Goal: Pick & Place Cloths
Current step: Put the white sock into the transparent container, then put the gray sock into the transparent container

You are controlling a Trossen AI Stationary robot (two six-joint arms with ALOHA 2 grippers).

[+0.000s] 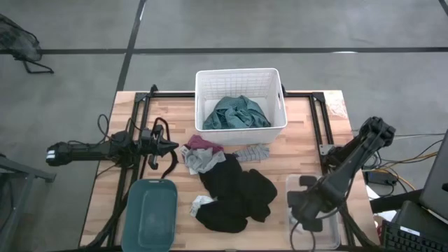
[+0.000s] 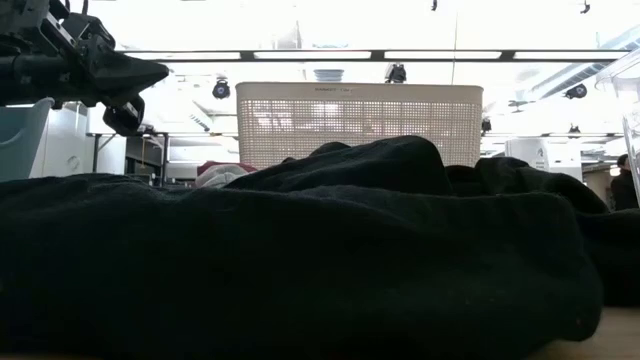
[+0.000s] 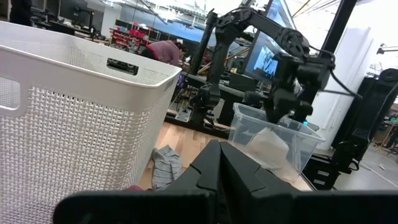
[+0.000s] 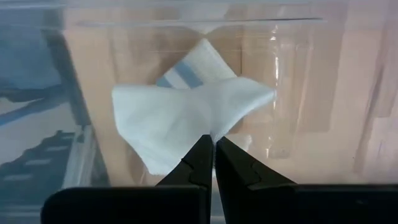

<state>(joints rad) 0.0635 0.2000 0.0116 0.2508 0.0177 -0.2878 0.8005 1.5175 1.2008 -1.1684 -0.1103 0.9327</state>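
Left claw (image 1: 173, 145): fingers together, empty, beside the pink cloth (image 1: 204, 143).
Right claw (image 4: 209, 144): fingers together, over a white cloth (image 4: 180, 121) in the clear bin (image 3: 249, 127).
Basket (image 1: 276, 98): teal cloth (image 1: 236, 113).
Table (image 1: 98, 199): black cloth (image 1: 234, 192).

The left arm lies stretched level along the left side, its left gripper (image 1: 172, 145) raised in the air with jaws closed, pointing toward the middle. The right arm folds down at the near right corner, its right gripper (image 4: 212, 144) aimed downward, jaws closed.

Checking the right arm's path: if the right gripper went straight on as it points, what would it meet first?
Probably the white cloth in the clear bin: the shut right gripper points straight at it, though depth is unclear.
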